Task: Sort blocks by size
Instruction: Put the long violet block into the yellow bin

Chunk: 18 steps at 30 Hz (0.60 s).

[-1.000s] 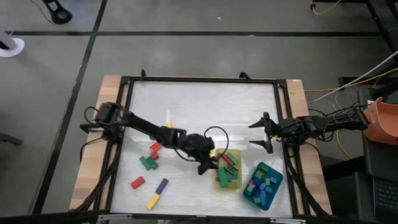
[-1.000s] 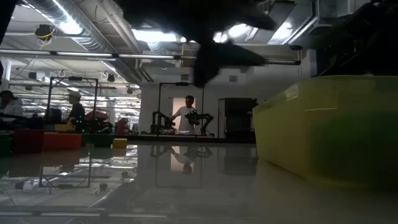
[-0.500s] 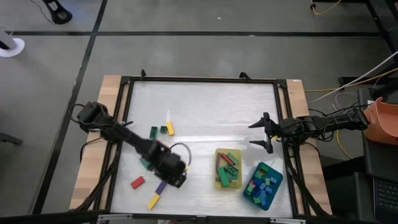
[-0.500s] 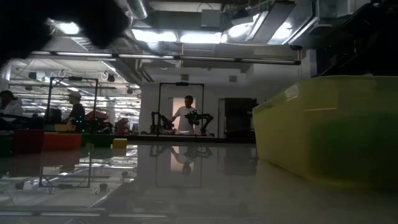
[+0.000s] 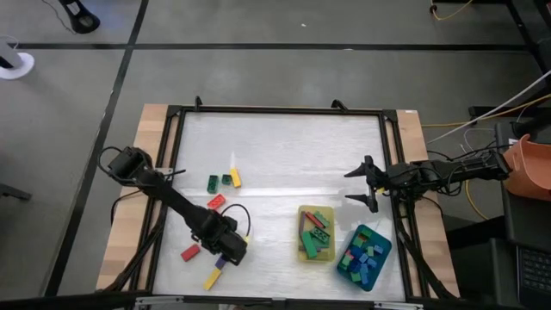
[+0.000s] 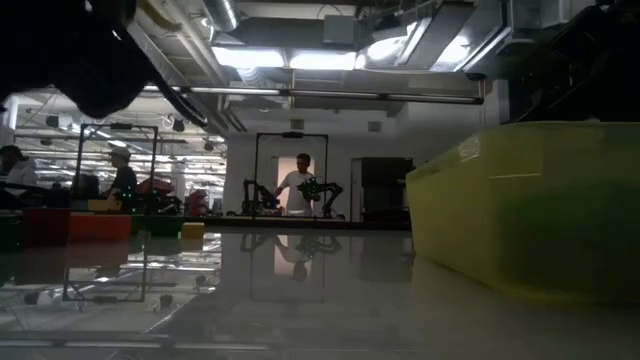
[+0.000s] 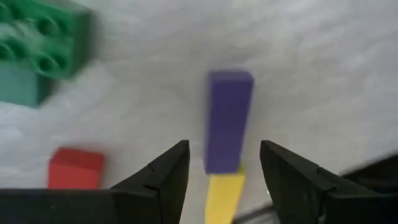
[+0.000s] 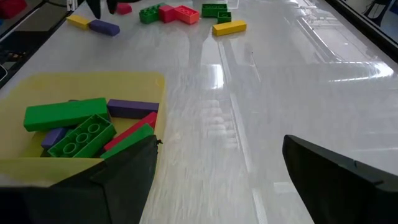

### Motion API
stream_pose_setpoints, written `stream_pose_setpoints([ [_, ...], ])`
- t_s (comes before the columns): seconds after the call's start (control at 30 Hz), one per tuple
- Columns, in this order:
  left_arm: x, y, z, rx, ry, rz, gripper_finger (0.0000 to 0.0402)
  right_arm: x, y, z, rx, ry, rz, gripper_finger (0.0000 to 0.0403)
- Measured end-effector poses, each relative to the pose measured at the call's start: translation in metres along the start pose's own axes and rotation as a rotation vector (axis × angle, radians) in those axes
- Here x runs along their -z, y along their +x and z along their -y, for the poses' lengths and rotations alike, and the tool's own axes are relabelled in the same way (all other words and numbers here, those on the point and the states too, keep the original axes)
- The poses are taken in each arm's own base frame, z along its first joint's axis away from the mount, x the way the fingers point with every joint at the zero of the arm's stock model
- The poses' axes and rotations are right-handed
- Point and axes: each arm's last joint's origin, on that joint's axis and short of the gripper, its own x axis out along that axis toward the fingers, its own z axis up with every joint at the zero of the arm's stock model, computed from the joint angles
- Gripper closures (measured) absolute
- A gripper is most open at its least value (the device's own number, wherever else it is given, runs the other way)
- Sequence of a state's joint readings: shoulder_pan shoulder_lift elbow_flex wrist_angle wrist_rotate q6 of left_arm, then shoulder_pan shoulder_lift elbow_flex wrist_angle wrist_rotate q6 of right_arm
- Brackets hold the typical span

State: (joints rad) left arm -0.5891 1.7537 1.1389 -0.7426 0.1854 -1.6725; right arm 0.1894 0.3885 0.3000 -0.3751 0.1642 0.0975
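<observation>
The purple block [image 7: 227, 119] sits between our left gripper's [image 7: 224, 163] part-open fingers near the tabletop's front edge. Closing now, we risk catching the touching yellow block [image 7: 224, 198] too.

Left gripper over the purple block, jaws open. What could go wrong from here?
1. The purple block touches the yellow block end to end; the left gripper straddles that seam, so closing may catch both.
2. The red block lies close by; a finger might nudge it.
</observation>
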Motion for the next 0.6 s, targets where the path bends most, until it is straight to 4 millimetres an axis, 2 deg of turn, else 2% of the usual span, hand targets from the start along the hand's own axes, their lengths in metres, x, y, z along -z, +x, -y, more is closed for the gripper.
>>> stream_pose_setpoints([
  [0.23,-0.001,0.012,0.004,0.013,0.066,-0.001,0.0218,0.000,0.000,0.000,0.000,0.000,-0.002,0.0059],
  [0.6,-0.007,0.037,0.004,-0.067,0.099,0.020,0.0218,0.000,0.000,0.000,0.000,0.002,-0.001,0.0059],
])
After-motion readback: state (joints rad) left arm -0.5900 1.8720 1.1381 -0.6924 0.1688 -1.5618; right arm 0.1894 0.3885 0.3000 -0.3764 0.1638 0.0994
